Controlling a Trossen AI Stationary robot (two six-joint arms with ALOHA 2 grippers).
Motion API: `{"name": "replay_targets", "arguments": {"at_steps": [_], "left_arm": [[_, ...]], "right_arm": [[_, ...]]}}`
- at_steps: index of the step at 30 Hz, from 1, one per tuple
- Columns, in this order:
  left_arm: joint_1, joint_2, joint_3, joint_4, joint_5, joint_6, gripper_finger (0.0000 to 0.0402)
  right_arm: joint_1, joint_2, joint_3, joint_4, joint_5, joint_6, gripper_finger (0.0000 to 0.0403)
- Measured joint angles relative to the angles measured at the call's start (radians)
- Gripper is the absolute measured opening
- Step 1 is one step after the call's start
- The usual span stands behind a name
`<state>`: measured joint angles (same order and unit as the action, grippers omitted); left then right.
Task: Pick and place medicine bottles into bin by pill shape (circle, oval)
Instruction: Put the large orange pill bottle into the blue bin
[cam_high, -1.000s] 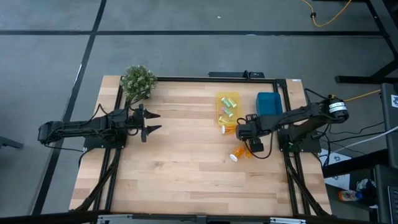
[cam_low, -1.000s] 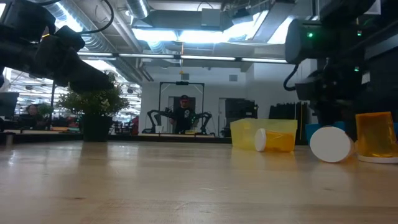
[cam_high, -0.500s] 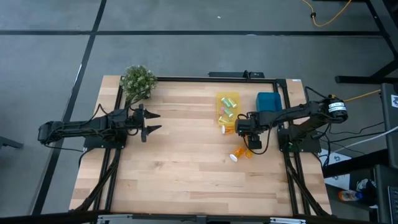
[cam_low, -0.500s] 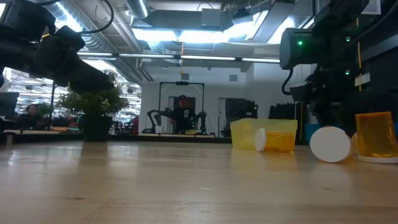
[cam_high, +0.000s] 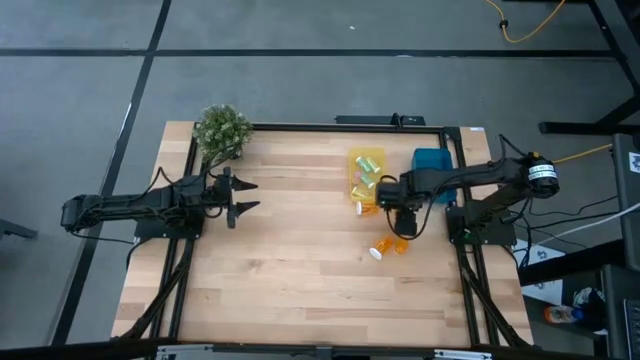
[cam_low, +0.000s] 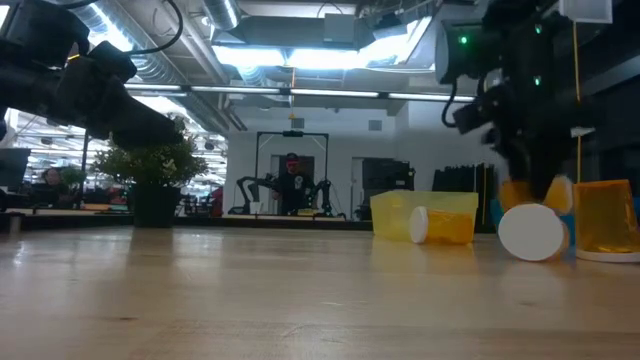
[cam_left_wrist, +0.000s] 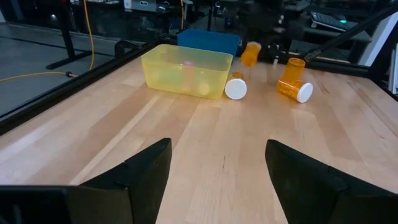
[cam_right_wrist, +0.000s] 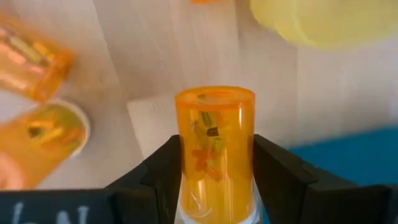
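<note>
My right gripper (cam_right_wrist: 214, 180) hangs above the table near the two bins, shut on an orange medicine bottle (cam_right_wrist: 214, 143) with pills inside; the same bottle (cam_left_wrist: 250, 53) shows in the left wrist view. Below it, an orange bottle (cam_high: 385, 247) with a white cap lies on its side, beside an upright orange one (cam_low: 605, 215). Another capped bottle (cam_left_wrist: 236, 89) lies against the yellow bin (cam_high: 366, 172), which holds pale bottles. My left gripper (cam_high: 243, 197) waits open at the table's left. My right gripper pinches the orange bottle's round sides (cam_right_wrist: 186, 168) between its two fingers (cam_right_wrist: 283, 177). The fingers point down from above. The bottle's white cap end (cam_right_wrist: 217, 216) is nearest the wrist and its base (cam_right_wrist: 214, 98) points away. It is lifted clear of the table.
A blue bin (cam_high: 432, 167) stands right of the yellow bin at the table's far right. A small potted plant (cam_high: 222, 130) sits at the far left corner. Bare wood lies across the middle and near side of the table (cam_high: 300, 280).
My right gripper has risen and moved a little toward the far edge and the bins, rolling slightly. It has taken an orange bottle up with it, and the bottle now hangs clear of the table. The other bottles on the table have stayed where they were.
</note>
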<state>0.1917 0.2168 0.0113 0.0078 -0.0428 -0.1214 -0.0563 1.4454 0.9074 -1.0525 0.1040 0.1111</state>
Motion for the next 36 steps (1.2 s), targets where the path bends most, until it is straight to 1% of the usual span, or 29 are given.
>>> {"name": "replay_targets", "arguments": {"at_steps": [2, 4, 9, 13, 16, 19, 24, 29, 32, 36], "left_arm": [[0.000, 0.000, 0.000, 0.000, 0.000, 0.000, 0.0254], [0.000, 0.000, 0.000, 0.000, 0.000, 0.000, 0.0254], [0.000, 0.000, 0.000, 0.000, 0.000, 0.000, 0.0254], [0.000, 0.000, 0.000, 0.000, 0.000, 0.000, 0.0254], [0.000, 0.000, 0.000, 0.000, 0.000, 0.000, 0.0254], [0.000, 0.000, 0.000, 0.000, 0.000, 0.000, 0.0254], [0.000, 0.000, 0.000, 0.000, 0.000, 0.000, 0.0254], [0.000, 0.000, 0.000, 0.000, 0.000, 0.000, 0.0254], [0.000, 0.000, 0.000, 0.000, 0.000, 0.000, 0.0254], [0.000, 0.000, 0.000, 0.000, 0.000, 0.000, 0.0254]], "right_arm": [[0.000, 0.000, 0.041, -0.083, 0.001, 0.037, 0.0173], [0.000, 0.000, 0.076, -0.148, 0.027, 0.071, 0.0173], [-0.008, -0.001, 0.146, -0.263, 0.148, 0.206, 0.0173], [-0.027, -0.002, 0.180, -0.391, 0.273, 0.304, 0.0173], [-0.061, -0.002, 0.193, -0.459, 0.352, 0.394, 0.0173], [-0.107, -0.002, 0.196, -0.515, 0.399, 0.490, 0.0172], [-0.218, -0.008, 0.196, -0.513, 0.392, 0.528, 0.0172], [-0.349, -0.032, 0.196, -0.487, 0.385, 0.464, 0.0172], [-0.429, -0.059, 0.196, -0.410, 0.332, 0.374, 0.0172], [-0.535, -0.089, 0.195, -0.291, 0.210, 0.265, 0.0172]]}}
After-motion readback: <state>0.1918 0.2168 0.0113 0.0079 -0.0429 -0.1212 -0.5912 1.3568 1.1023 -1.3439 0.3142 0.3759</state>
